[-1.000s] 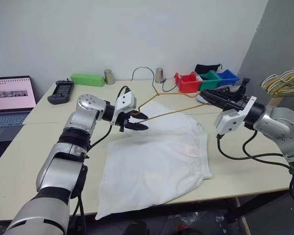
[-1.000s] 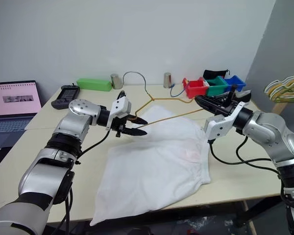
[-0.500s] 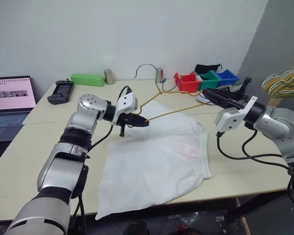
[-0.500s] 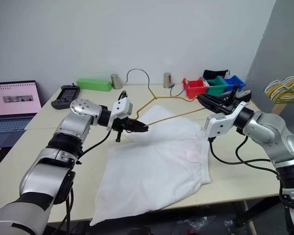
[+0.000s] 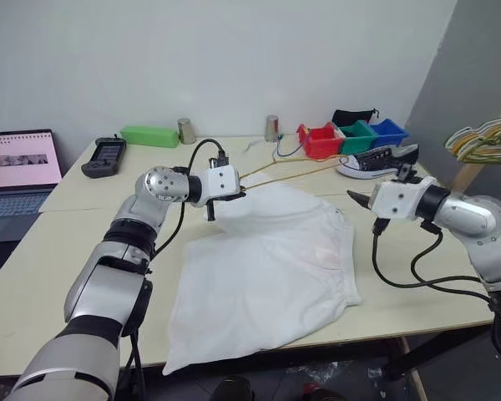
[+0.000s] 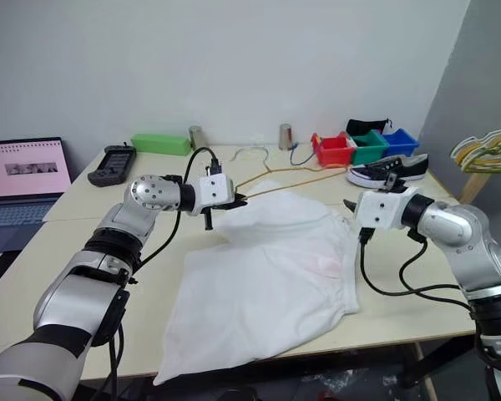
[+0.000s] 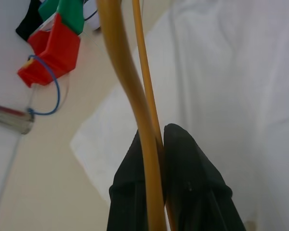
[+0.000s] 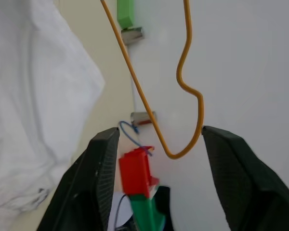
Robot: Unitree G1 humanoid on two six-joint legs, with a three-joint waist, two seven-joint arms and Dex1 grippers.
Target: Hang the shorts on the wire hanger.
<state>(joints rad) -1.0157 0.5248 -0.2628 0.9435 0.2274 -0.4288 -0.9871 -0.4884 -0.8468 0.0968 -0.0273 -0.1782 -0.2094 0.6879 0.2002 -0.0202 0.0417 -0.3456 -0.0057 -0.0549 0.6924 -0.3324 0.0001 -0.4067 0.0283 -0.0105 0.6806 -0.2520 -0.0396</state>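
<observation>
Now left gripper clamping wire hanger

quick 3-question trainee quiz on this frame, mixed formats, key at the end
1. True or false: the left gripper is shut on the wire hanger.
2. Multiple choice: the right gripper is A) shut on the shorts, B) open with nothing clamped, C) shut on a shoe.
3. Fill in: the shorts lie on the ___.

Key: 1 true; 2 B; 3 table.
</observation>
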